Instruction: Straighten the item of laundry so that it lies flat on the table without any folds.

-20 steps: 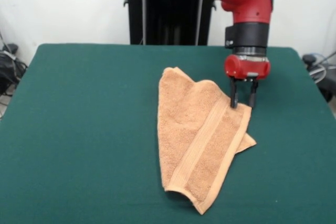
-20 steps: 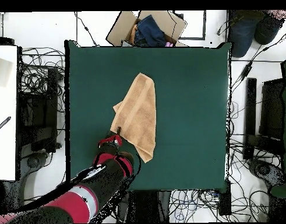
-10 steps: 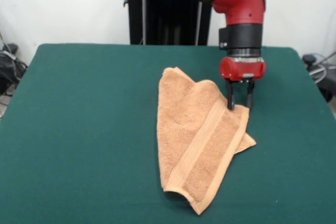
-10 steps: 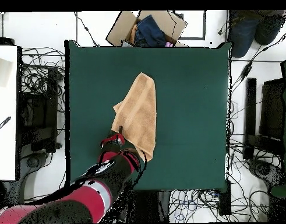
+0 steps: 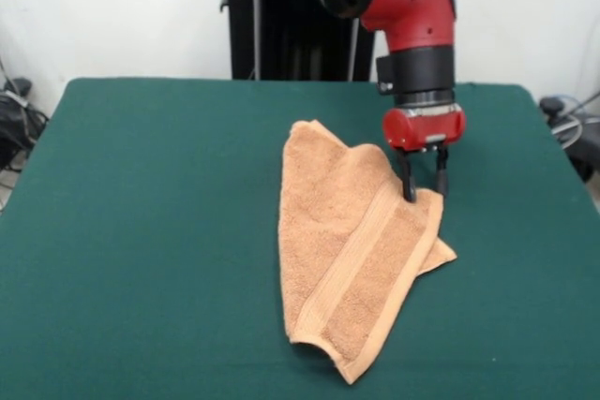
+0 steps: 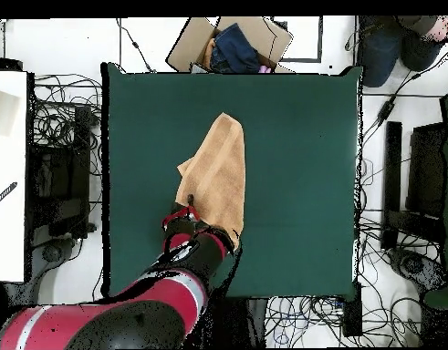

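Towel (image 5: 356, 250) isn't flat yet. It lies folded over itself near the worktop's middle, a long doubled shape, with a corner of the under layer sticking out at the right edge in the front view. The woven band runs diagonally along the top layer. So you've got the whole unfold left to do, as far as I can judge.

Claw (image 5: 423, 189) is down at the towel's upper right corner in the front view. Its two fingers are fully open, straddling that corner, tips at or on the cloth. I can't confirm a pinch; it reads as parted and holding nothing yet. The overhead view shows the claw (image 6: 183, 215) at the towel (image 6: 218, 178) edge nearest the robot, with the arm covering part of that end.

Likely next step: close on the top layer only, then peel it away across the fold. Grab both layers and you just drag the bundle.

The worktop (image 5: 141, 231) is dark green felt with lots of free area around the towel, so room to spread. Off the worktop there's an open cardboard box (image 6: 229, 41) with dark cloth in it at the far edge, cables on the floor both sides, and a person's legs at the overhead's top right corner.
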